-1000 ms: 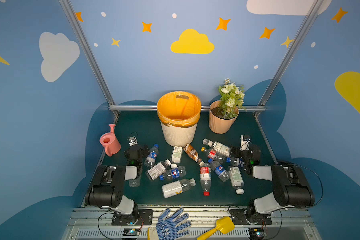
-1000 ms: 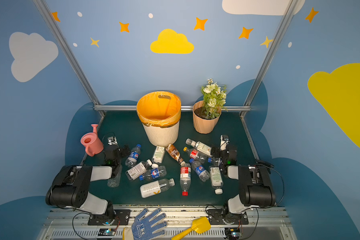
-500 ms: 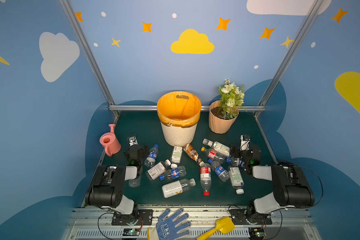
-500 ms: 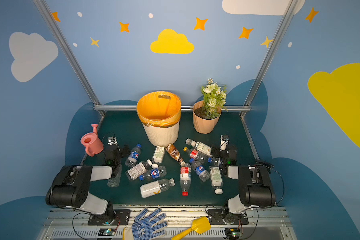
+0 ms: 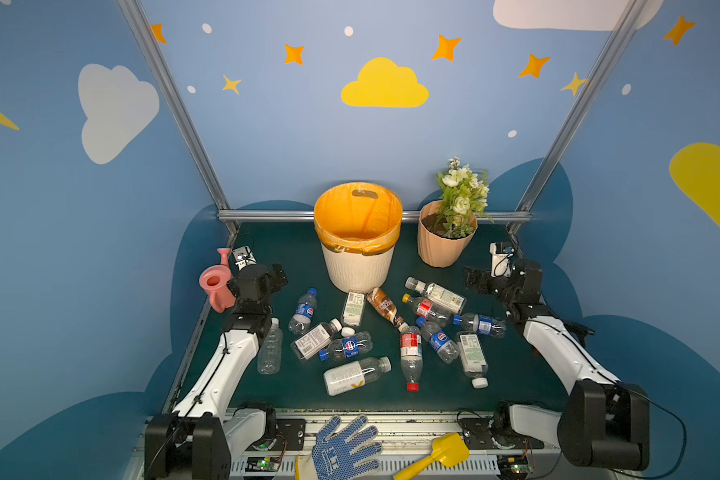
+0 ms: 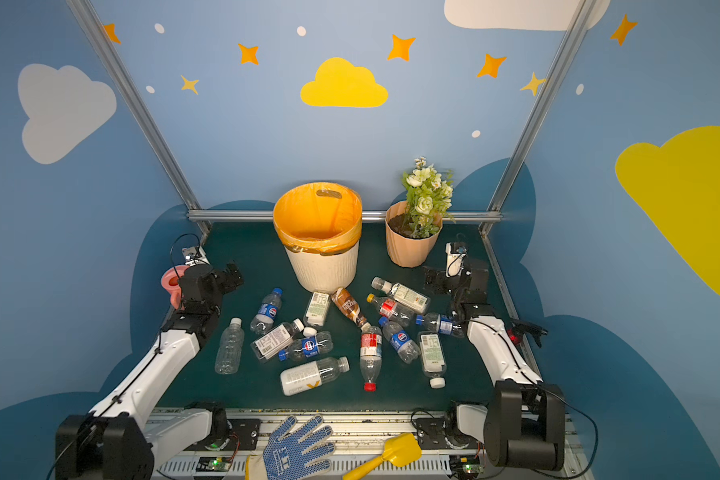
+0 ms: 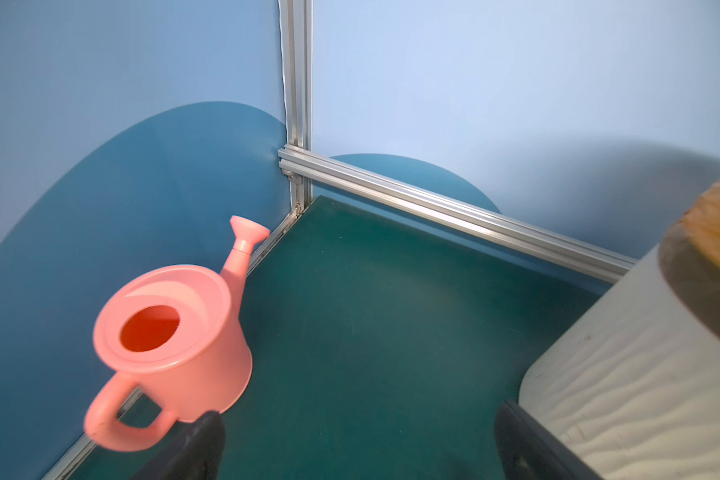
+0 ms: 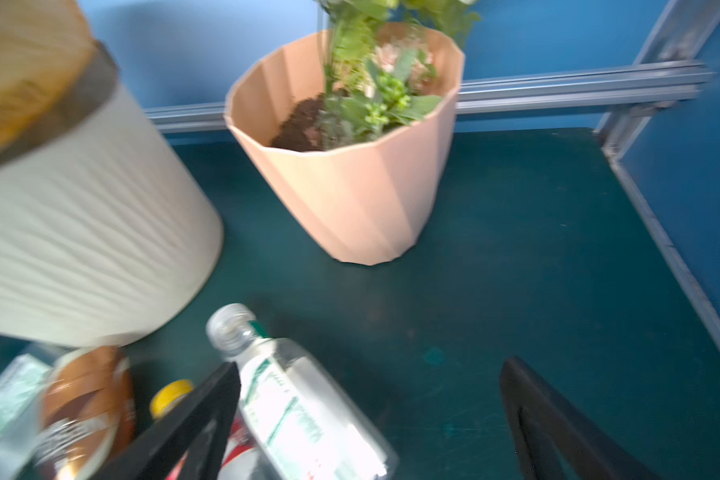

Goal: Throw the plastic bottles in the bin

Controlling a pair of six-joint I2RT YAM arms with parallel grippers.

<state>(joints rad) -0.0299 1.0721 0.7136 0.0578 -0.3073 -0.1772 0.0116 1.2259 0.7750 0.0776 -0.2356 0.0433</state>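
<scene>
Bench (image 5: 292, 386) of dark green sits inside blue walls (image 5: 267, 145) painted with clouds and stars, edged by aluminium rails (image 5: 267, 215). The plastic bottles (image 5: 350, 347) lie scattered across its middle, in front of the bin (image 5: 358, 266), which stands at the back beside a flowerpot (image 5: 441, 249). A pink watering can (image 5: 215, 286) stands at the left edge. The left tool (image 5: 277, 276) and the right tool (image 5: 472, 279) both hover spread wide, holding nothing.

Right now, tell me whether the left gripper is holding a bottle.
No: in the left wrist view the left gripper stands open, with only bare green table between its fingers.
</scene>
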